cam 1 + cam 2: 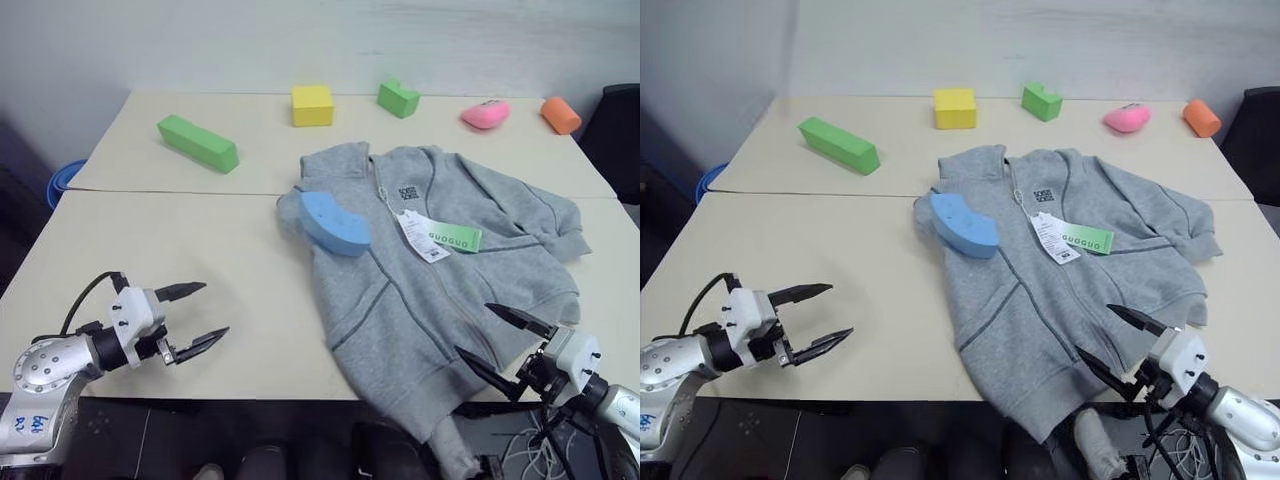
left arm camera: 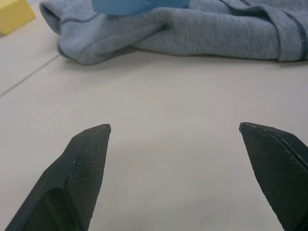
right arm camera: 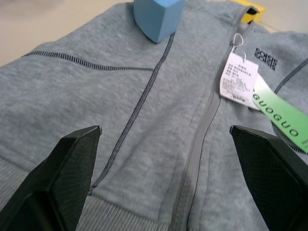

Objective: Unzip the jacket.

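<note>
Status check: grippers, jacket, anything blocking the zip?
Left gripper open, over bare table. Right gripper open at the hem of the jacket. Jacket flat, zipped up. Blue foam block on its sleeve, hang tags beside the zip.

Left gripper (image 1: 198, 313), right gripper (image 1: 506, 339): jaws wide apart.

Both eye views look down over the worktop (image 1: 200, 250); each wrist view looks closely along its pincer toward the jacket (image 3: 144, 120).
</note>
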Motion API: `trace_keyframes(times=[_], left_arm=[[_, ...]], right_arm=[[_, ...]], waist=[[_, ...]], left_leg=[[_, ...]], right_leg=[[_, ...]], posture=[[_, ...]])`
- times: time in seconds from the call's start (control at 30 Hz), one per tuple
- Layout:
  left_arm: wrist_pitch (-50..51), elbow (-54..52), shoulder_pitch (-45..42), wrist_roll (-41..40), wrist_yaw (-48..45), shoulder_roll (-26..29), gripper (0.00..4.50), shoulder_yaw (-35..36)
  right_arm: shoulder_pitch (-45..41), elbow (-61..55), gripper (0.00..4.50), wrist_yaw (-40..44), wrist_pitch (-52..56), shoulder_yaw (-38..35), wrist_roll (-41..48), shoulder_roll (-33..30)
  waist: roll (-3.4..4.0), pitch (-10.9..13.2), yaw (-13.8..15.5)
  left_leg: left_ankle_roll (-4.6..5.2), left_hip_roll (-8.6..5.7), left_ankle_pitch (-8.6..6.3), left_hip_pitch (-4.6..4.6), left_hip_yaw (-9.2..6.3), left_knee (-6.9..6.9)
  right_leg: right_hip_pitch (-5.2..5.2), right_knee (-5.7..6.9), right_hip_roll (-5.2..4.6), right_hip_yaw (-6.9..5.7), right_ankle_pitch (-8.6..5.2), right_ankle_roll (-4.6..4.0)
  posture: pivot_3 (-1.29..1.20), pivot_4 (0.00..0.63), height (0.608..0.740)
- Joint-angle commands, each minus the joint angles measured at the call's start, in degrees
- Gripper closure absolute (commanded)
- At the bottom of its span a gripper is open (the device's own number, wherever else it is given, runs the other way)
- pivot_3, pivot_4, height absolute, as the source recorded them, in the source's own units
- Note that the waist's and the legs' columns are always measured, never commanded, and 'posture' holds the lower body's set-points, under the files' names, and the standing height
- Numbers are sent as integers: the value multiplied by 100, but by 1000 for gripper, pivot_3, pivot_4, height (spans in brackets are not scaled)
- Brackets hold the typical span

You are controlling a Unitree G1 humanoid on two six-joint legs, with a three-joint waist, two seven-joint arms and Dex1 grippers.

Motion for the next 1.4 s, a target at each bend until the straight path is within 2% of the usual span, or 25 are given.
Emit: trace_keyframes(times=[0.03, 0.27, 0.4, 0.57, 0.7, 0.77, 0.87, 1.07, 1.2, 1.37, 1.4], left_arm=[[-17, -33, -51, -3, -7, 27, 0, 3], [479, -3, -107, -251, -346, 169, 0, -184], [746, 109, -381, -661, -540, 125, 0, -89], [792, 402, -1068, -691, -852, 241, 0, -254], [1050, 792, -2217, -460, -1194, 284, 0, -872], [609, 1535, -3203, 66, -1426, 27, 0, -1458], [-813, 3270, -4898, 937, -1798, -769, 0, -2301], [-2176, 6039, -6954, 1623, -2079, -2007, 0, -2786], [-2752, 7283, -7676, 2193, -1884, -2425, 0, -3010], [-2573, 8131, -8121, 2907, -1568, -2727, 0, -3309], [-2422, 8246, -8197, 3015, -1451, -2775, 185, -3337]], right_arm=[[-3, -334, 28, -123, 152, 31, 45, 29], [84, -661, 28, -321, 384, 132, 68, 159], [116, -791, 28, -358, 412, 165, 65, 218], [166, -1143, 28, -426, 342, 224, 204, 455], [73, -1758, 28, -782, 473, 325, 430, 737], [-63, -1969, 28, -1035, 482, 389, 425, 924], [-86, -2032, 28, -1370, 233, 446, 79, 1251], [258, -1876, 28, -1523, -78, 561, -363, 1528], [523, -1814, 28, -1565, -250, 544, -450, 1626], [780, -1850, 28, -1667, -404, 511, -487, 1709], [809, -1856, 9, -1682, -415, 507, -486, 1711]], waist=[[1, 0, -4], [1, 0, -7], [0, 0, 1], [1, 0, -5], [0, 0, 18], [-2, 0, 33], [-10, -3, 161], [-23, 0, 123], [-24, 1, 73], [-33, 6, 85], [-33, 6, 85]], left_leg=[[-1, 1, 0, 0, 0, 0], [-3, 0, -5, -2, -2, -1], [-3, 0, -4, -2, -2, 0], [-5, -1, 0, -2, -1, 0], [-5, -3, 2, -5, -2, 5], [-3, -9, 3, -3, 2, 11], [5, -24, 16, -5, 10, 20], [28, -67, 10, -38, 20, 28], [30, -64, 10, -89, 27, 41], [28, -54, 12, -96, 27, 66], [28, -54, 13, -97, 23, 75]], right_leg=[[-1, 1, 0, 0, 0, 0], [-1, 0, 3, -4, -1, -1], [-1, 1, 4, -5, -1, -1], [-1, 6, 8, -5, -1, -1], [-1, 29, 14, -11, 0, 1], [-1, 41, 17, -15, 2, 4], [-1, 48, 44, -42, 6, 12], [-17, 31, 50, -43, 9, 26], [-33, -9, 60, -66, 18, 51], [-28, 0, 68, -74, 17, 53], [-23, 1, 71, -74, 18, 55]], posture=[[0, 150, 740], [0, 150, 740], [0, 150, 740], [0, 150, 740], [0, 150, 740], [0, 150, 740], [0, 150, 740], [0, 150, 740], [0, 150, 740], [0, 150, 740], [0, 150, 740]])
